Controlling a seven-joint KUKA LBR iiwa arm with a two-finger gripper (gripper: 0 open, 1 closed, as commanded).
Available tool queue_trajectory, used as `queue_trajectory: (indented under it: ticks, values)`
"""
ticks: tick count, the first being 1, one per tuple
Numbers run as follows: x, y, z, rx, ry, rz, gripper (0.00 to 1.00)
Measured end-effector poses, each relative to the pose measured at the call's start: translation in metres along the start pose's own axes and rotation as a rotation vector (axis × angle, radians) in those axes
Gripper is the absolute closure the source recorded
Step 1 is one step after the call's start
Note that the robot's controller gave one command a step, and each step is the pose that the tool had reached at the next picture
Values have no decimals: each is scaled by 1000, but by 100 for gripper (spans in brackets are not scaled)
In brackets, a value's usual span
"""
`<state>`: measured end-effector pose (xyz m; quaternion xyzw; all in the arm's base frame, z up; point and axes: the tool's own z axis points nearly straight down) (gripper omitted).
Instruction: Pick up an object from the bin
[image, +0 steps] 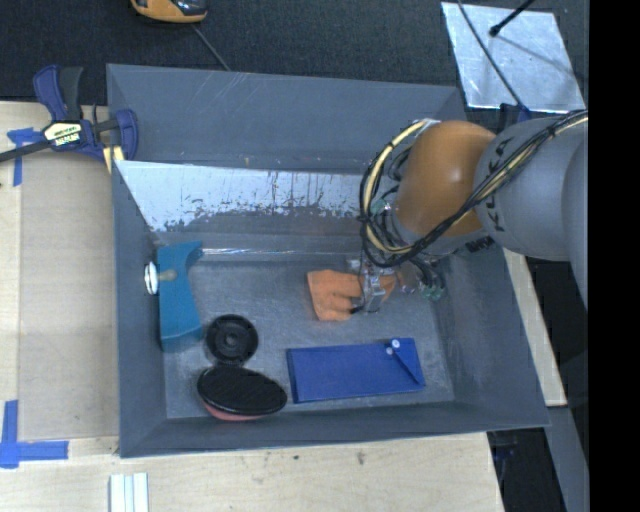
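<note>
Orange and crumpled, a soft cloth-like lump (328, 293) lies mid-floor in the grey metal bin (250, 190), a little toward its right wall. My gripper (372, 290) sits low against the lump's right edge, placed, I judge, to take it; I cannot tell whether it is released or clenched. A flat blue pad (350, 373) lies along the front wall, clear of the reach

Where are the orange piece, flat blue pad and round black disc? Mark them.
orange piece (326, 295): camera view, left half.
flat blue pad (345, 374): camera view, middle.
round black disc (231, 338): camera view, hub.
</note>
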<state>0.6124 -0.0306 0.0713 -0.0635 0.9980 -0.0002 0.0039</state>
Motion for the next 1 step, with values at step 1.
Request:
queue_trajectory:
  ticks: [1]
  values:
    - [14,9,-183,1,-5,4,100]
